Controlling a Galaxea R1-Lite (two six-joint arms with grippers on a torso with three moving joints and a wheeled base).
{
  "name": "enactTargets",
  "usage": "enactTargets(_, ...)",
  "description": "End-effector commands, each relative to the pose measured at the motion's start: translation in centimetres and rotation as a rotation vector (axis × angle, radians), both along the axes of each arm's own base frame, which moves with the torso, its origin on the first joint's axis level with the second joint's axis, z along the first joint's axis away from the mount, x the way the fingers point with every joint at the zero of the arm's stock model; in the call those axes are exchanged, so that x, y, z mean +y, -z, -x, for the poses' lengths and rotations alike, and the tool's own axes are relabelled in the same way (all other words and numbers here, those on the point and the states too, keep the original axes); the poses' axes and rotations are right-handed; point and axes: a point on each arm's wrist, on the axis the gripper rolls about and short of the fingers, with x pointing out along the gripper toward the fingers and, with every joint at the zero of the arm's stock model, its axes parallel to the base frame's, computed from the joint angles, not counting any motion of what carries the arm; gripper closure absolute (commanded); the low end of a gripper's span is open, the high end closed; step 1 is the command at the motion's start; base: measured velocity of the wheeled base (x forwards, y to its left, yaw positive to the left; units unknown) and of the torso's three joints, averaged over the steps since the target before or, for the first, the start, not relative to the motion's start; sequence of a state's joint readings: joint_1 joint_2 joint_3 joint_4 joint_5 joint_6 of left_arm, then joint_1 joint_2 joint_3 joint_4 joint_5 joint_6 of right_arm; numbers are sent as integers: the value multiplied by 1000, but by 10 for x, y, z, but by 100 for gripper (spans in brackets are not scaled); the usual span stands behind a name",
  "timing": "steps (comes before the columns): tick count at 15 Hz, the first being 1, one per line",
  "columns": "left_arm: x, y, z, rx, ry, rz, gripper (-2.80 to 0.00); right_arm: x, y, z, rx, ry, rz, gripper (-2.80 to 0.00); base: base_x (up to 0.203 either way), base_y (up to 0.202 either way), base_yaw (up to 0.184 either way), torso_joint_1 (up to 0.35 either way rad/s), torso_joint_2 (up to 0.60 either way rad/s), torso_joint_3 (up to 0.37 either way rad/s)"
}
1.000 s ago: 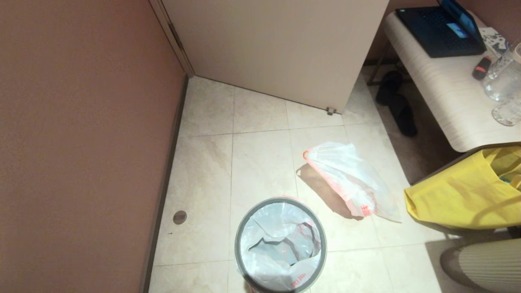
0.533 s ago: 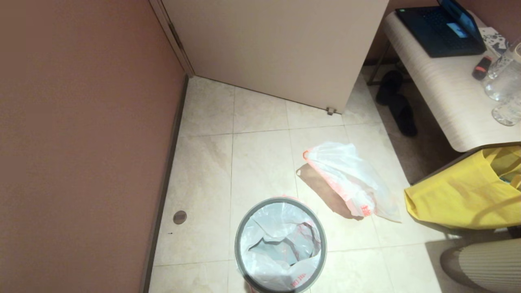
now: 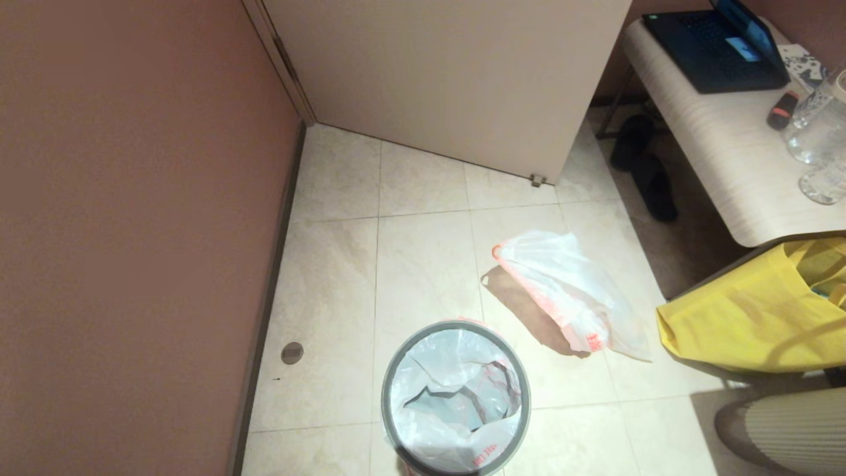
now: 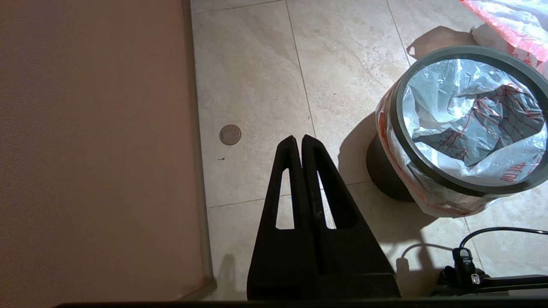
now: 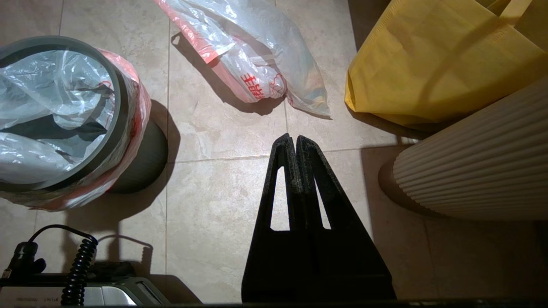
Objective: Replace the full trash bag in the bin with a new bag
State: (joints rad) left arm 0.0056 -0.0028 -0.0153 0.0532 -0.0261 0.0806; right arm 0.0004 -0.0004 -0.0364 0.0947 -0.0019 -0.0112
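Bags look swapped, both grippers shut and empty

Left gripper (image 4: pixel 298 139) hangs above bare tile with its black fingers pressed together on nothing. The right gripper (image 5: pixel 291 137) is likewise closed and empty, over the tile between the bin and the tote.

Nearest, at 6 o'clock in the head view, stands the small round black plastic bin (image 4: pixel 379 171). A thin translucent white bag with a red line drawing (image 3: pixel 436 390) lines it, its skirt folded outward under a loose grey hoop (image 3: pixel 385 396). This new bag looks empty and very light. The film is soft, slippery and easily torn, so the doubled fold at the rim is probably the safest place to pinch it. The hoop only rests there and would likely lift with a tug.

At 1 o'clock from the bin, well apart, the lumpy translucent white bag with a pink-red band (image 3: pixel 568 291) lies on its side. This full trash bag seems light but floppy, and I would gather it at the banded mouth, not the thin belly.

Glossy beige floor tiles (image 3: pixel 330 297) would let both bags slide. A yellow cloth tote (image 3: pixel 740 317) slumps at 3 o'clock, beside a ribbed pale cylinder (image 3: pixel 793 423). A brown wall (image 3: pixel 132 198) closes 9 o'clock, a pale door (image 3: pixel 449 66) stands at 12, and a light wooden table (image 3: pixel 714 145) with a dark laptop (image 3: pixel 714 46) sits at 2
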Motion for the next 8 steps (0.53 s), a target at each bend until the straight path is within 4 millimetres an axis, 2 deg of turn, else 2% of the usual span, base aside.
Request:
enactTargets(1, 0, 0, 0, 3, -1, 1, 0, 0, 0, 0, 2, 1, -8, 0, 0, 0, 0, 0, 0, 0)
enactTargets(8, 0, 0, 0, 3, -1, 1, 0, 0, 0, 0, 1, 1, -8, 0, 0, 0, 0, 0, 0, 0)
